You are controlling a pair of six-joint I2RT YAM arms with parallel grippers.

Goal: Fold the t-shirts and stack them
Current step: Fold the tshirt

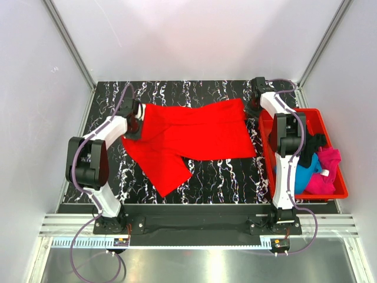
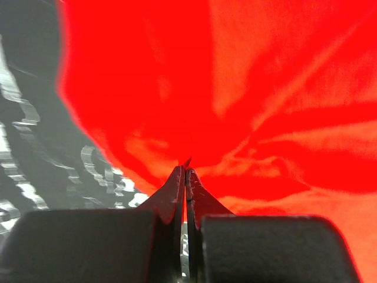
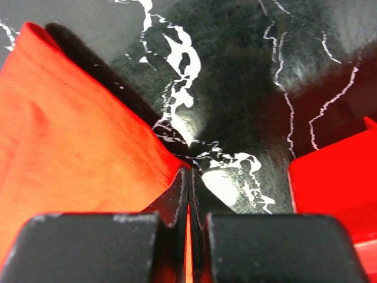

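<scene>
A bright red t-shirt [image 1: 194,132] lies spread across the black marbled table [image 1: 235,177], one part trailing toward the near left. My left gripper [image 1: 139,121] is at the shirt's left end. In the left wrist view it [image 2: 186,168] is shut, with a fold of the red cloth [image 2: 235,88] pinched at its tips. My right gripper [image 1: 252,105] is at the shirt's far right corner. In the right wrist view it [image 3: 189,172] is shut on the hemmed edge of the red shirt [image 3: 70,130], and red shows between its jaws.
A rigid red bin [image 1: 340,171] stands at the table's right edge, close to the right arm. It holds crumpled black [image 1: 313,147], blue [image 1: 305,175] and magenta [image 1: 327,171] t-shirts. The bin's corner [image 3: 330,177] appears just right of the right gripper. White walls enclose the table.
</scene>
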